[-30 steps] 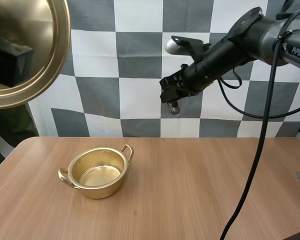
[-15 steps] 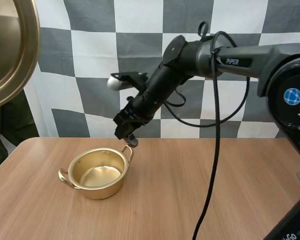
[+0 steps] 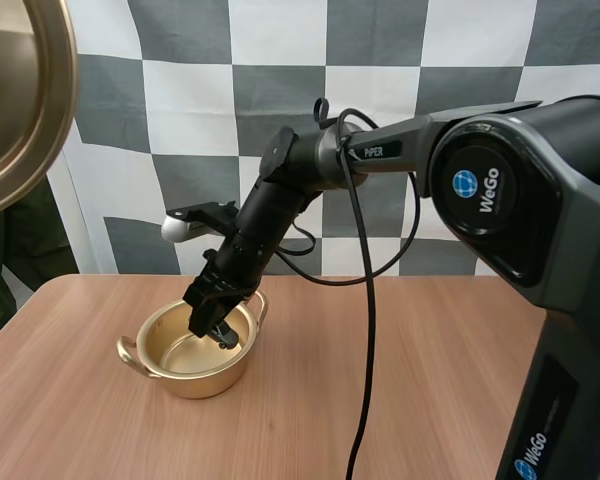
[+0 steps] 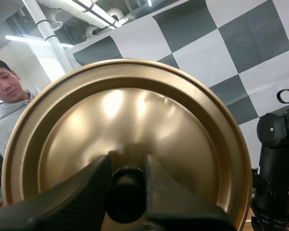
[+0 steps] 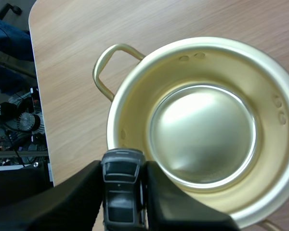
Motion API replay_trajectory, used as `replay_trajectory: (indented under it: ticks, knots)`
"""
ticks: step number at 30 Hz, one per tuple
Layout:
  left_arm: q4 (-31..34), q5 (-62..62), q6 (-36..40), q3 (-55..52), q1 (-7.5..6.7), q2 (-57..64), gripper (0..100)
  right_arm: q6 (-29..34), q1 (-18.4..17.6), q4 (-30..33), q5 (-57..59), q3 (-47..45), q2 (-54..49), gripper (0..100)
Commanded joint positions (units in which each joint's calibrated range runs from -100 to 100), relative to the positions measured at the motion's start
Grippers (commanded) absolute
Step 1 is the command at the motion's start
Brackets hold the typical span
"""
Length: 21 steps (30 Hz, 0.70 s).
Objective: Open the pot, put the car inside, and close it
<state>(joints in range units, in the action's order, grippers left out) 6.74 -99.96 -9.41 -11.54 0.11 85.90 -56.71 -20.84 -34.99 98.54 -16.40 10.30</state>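
Where the right gripper (image 3: 218, 335) hung above the pot's far handle 0.5 s ago, it has now dropped to the mouth of the pot (image 3: 195, 385). Its 2 fingers are clamped on the small dark car (image 5: 121, 192). In the right wrist view the car sits over the pot's rim, beside 1 looped handle, not yet inside. The pot stands open on the table (image 3: 430, 380), unmoved. The left gripper (image 4: 126, 166) pinches the black knob (image 4: 126, 190) of the golden lid (image 3: 20, 100), held high and well apart from the pot, as before.
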Motion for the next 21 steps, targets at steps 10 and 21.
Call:
replay_trajectory:
  ticks: [10, 21]
  knots:
    - [-0.45, -0.04, 0.00, -0.05, 0.05, 0.02, 0, 0.03, -0.87, 0.11, -2.94, 7.16, 4.36, 0]
    - [-0.45, -0.04, 0.00, -0.05, 0.05, 0.02, 0, 0.03, -0.87, -0.19, -5.87, 10.86, 13.00, 0]
